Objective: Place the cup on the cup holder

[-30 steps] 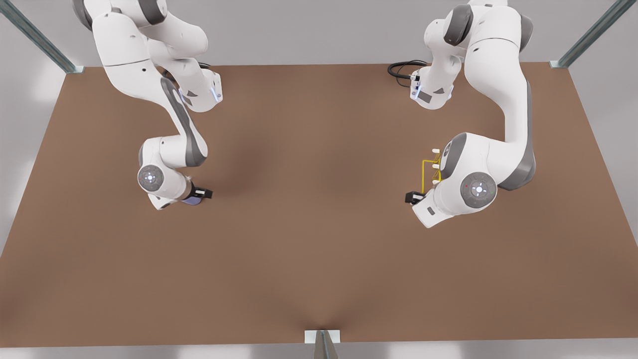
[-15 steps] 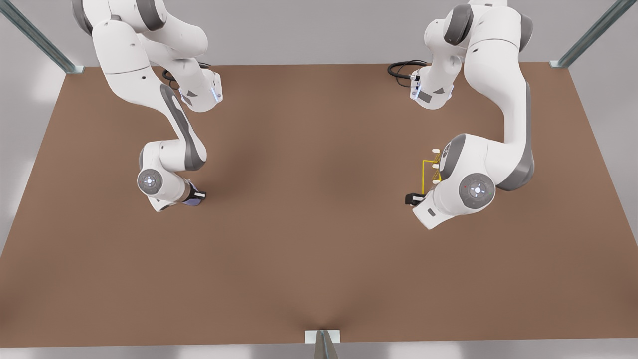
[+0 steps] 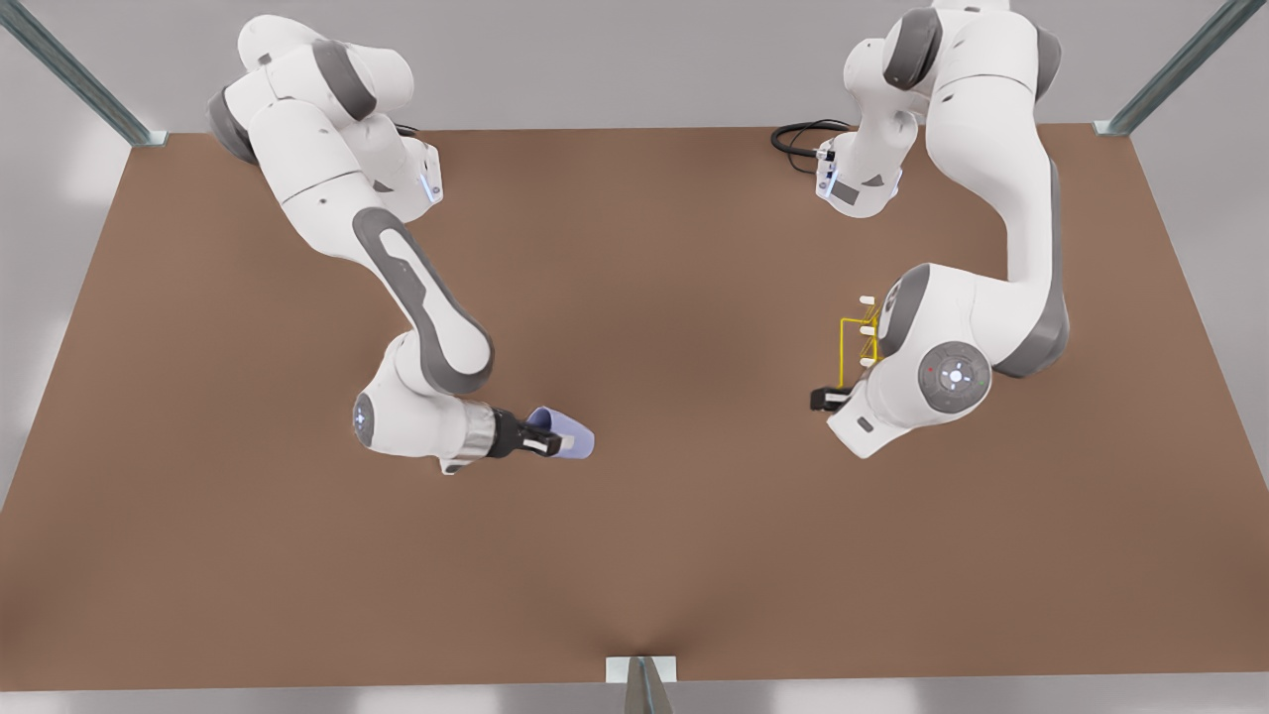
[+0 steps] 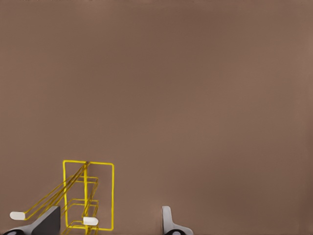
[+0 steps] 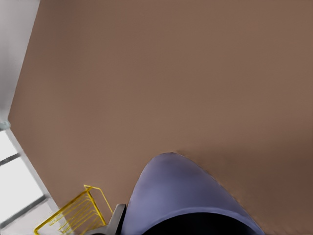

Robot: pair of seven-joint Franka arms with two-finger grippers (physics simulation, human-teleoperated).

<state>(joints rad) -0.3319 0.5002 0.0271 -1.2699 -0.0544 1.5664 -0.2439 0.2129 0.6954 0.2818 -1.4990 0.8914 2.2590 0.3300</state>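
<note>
Holding the cup (image 3: 563,435) clear of the table (image 3: 634,555), the right gripper (image 3: 540,437) sits left of centre in the front view, its fingers closed on the cup's sides. The cup lies tilted on its side in that grasp, pointing toward the front view's right. In the right wrist view the cup (image 5: 181,196) takes up the lower middle of the frame, with the holder (image 5: 73,213) small in the lower left corner, well apart from it.

At the front view's right, the left gripper (image 3: 823,399) hangs low just beside the holder (image 3: 855,342), whose yellow wire frame and white-capped prongs stand upright on the table, partly hidden behind the arm's wrist. The left wrist view shows that gripper (image 4: 105,223) at the bottom edge with its fingers (image 4: 168,223) spread wide apart and nothing between them. The holder (image 4: 88,196) stands in the lower left of that frame, close to one finger; whether they touch cannot be told.
</note>
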